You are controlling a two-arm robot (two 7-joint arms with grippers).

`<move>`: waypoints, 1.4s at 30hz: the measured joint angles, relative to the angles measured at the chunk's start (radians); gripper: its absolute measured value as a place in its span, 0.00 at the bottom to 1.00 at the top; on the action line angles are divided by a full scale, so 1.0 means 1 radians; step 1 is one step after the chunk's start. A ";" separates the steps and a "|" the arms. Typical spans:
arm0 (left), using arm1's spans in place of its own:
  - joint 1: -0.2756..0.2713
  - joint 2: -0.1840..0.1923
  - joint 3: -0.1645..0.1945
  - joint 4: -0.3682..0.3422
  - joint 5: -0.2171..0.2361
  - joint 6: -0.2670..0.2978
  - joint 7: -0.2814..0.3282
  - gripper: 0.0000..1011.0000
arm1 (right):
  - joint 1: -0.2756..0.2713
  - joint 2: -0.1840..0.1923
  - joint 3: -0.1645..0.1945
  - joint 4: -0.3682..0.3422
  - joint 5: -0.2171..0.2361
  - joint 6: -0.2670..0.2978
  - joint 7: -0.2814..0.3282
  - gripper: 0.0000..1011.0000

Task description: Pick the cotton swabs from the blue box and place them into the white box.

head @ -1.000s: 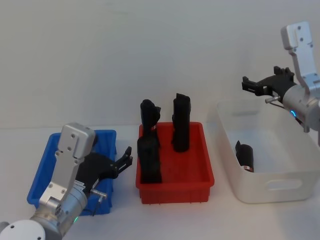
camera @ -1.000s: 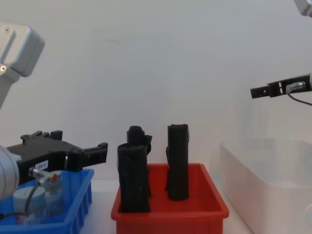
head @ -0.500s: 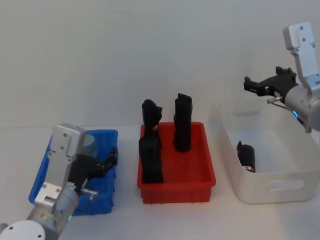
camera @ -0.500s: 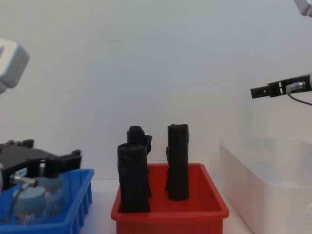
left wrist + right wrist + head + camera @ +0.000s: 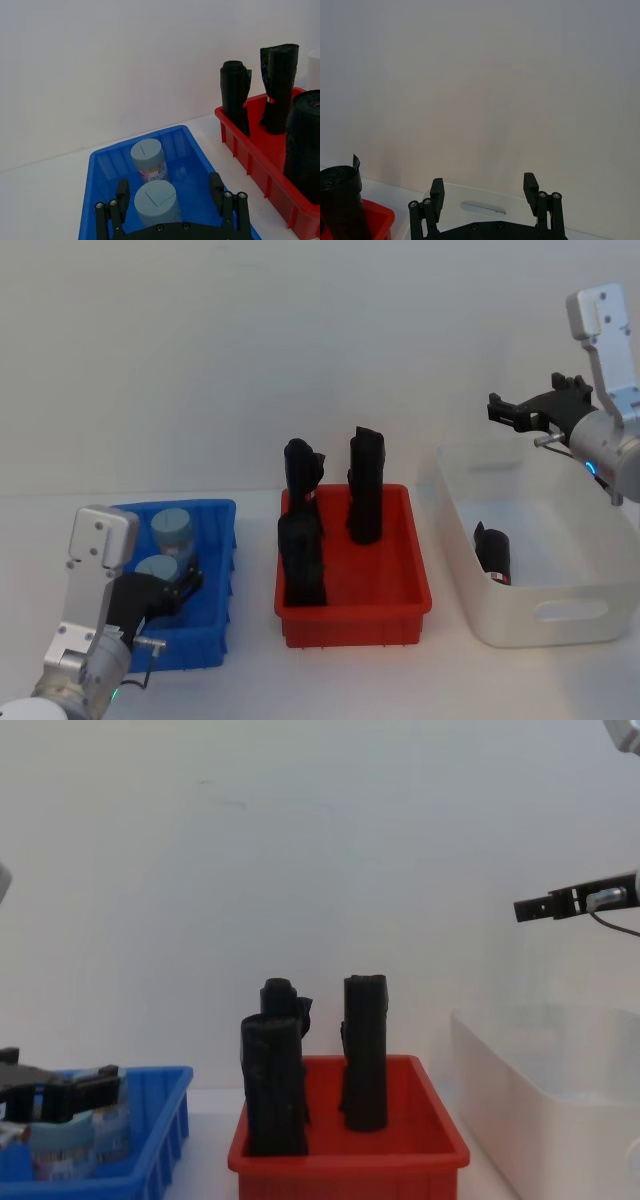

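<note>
Two cotton swabs tubs with grey-blue lids stand in the blue box (image 5: pixel 212 585): a far tub (image 5: pixel 172 528) and a near tub (image 5: pixel 157 569). My left gripper (image 5: pixel 182 578) hovers low over the box at its near side. In the left wrist view the left gripper (image 5: pixel 169 189) is open, a finger on each side of the near tub (image 5: pixel 156 201) with gaps showing; the far tub (image 5: pixel 147 156) stands behind. My right gripper (image 5: pixel 512 410) hangs open above the far left corner of the white box (image 5: pixel 545 612), holding nothing.
A red bin (image 5: pixel 352 615) with three upright black rolls (image 5: pixel 362 485) sits between the two boxes. One black roll (image 5: pixel 492 552) lies inside the white box. A plain wall stands behind; bare table lies in front of the bins.
My left arm has moved to the left and lowered, uncovering both tubs; its gripper now straddles the near tub. The right arm has not moved.
</note>
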 joint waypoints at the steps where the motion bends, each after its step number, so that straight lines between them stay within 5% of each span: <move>1: 0.000 0.000 0.000 0.000 0.000 0.000 0.000 0.99 | 0.000 0.000 0.000 0.000 0.000 0.000 0.000 0.99; 17: 0.008 0.001 -0.010 0.022 -0.016 0.005 -0.008 0.99 | 0.000 0.000 0.000 0.000 0.000 0.000 0.000 0.99; 28: -0.021 -0.007 -0.016 0.049 0.017 0.002 -0.084 0.99 | 0.000 0.000 0.000 0.000 0.000 0.000 0.000 0.99; 42: -0.075 -0.022 -0.037 0.099 0.021 0.088 -0.134 0.99 | 0.000 0.000 0.000 0.000 0.000 0.000 0.000 0.99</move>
